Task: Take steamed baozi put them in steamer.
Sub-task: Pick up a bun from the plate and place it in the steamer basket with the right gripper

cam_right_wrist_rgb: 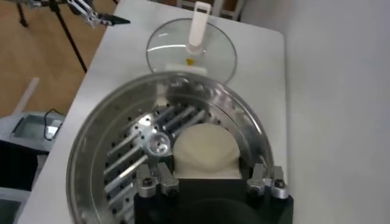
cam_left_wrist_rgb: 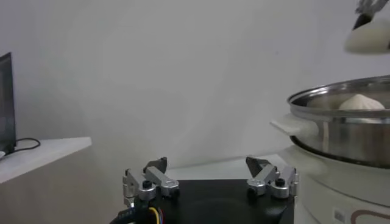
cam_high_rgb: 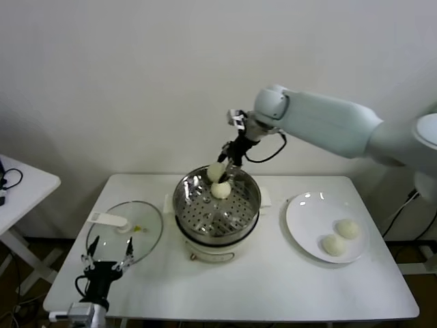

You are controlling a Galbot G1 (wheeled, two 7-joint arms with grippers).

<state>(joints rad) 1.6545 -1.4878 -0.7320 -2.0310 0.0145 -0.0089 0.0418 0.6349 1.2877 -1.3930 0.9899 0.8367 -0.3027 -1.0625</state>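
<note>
1. Head view: no readable writing is showing anywhere. The right gripper (cam_high_rgb: 223, 166) is hanging over the far rim of the steamer (cam_high_rgb: 216, 212), its fingers pinching one steamed baozi (cam_high_rgb: 216, 171) just above the rim. A second baozi (cam_high_rgb: 220, 190) is lying on the perforated tray inside the steamer, directly below the held one. Two more baozi (cam_high_rgb: 341, 237) are sitting on the white plate (cam_high_rgb: 304, 219) to the steamer's right. The glass lid (cam_high_rgb: 125, 234) is lying flat on the table (cam_high_rgb: 273, 287) to the steamer's left, and the left gripper (cam_high_rgb: 108, 255) is waiting near the lid's front edge, fingers spread with nothing between them.

2. Left wrist view: the left gripper's fingers (cam_left_wrist_rgb: 153, 179) are standing wide apart. This view is showing the steamer's side wall (cam_left_wrist_rgb: 347, 137), with one bun's top (cam_left_wrist_rgb: 361, 102) peeking over the rim and the held bun (cam_left_wrist_rgb: 368, 38) hanging above it.

3. Right wrist view: only here are the right gripper's fingers (cam_right_wrist_rgb: 157, 178) showing up close, pressed against the held baozi (cam_right_wrist_rgb: 204, 150) over the slotted tray (cam_right_wrist_rgb: 125, 161). The lid (cam_right_wrist_rgb: 191, 52) is lying beyond the steamer.
</note>
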